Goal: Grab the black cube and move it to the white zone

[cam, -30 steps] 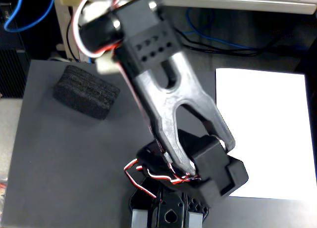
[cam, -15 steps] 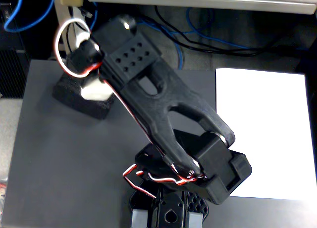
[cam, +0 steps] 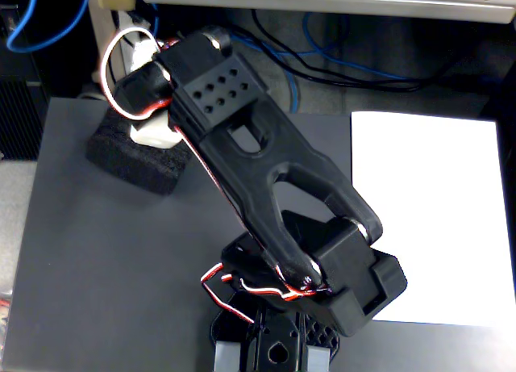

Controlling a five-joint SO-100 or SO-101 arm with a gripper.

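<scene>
Fixed view, looking down on a dark grey table (cam: 97, 259). The arm (cam: 266, 186) rises from its base at the bottom centre and reaches up and to the left, its upper link crossing the middle of the picture.

The cube (cam: 133, 158) lies on the table at upper left in this view, near the back edge. It sits flat, partly covered by the wrist end of the arm. A white part of the arm with a looped white cable lies right over its top face — touching or just above, I cannot say which.

The gripper (cam: 149, 130) is over the cube, but its fingers are hidden under the wrist housing. Whether the claw is spread, closed empty or clamped on the foam cannot be told from this angle.

The zone (cam: 427, 219) is on the right side of the table, well apart from the cube, with the arm's base between them. Nothing rests on it.

Judgement: the step in hand is the grasp. The cube appears not yet lifted, and the carry has not begun.

Next move calls for a firm close on the foam, then a clear lift before swinging right — a low sweep risks dragging the cube across the table or catching it on the arm's own base. The soft foam will likely compress in the grip.
</scene>
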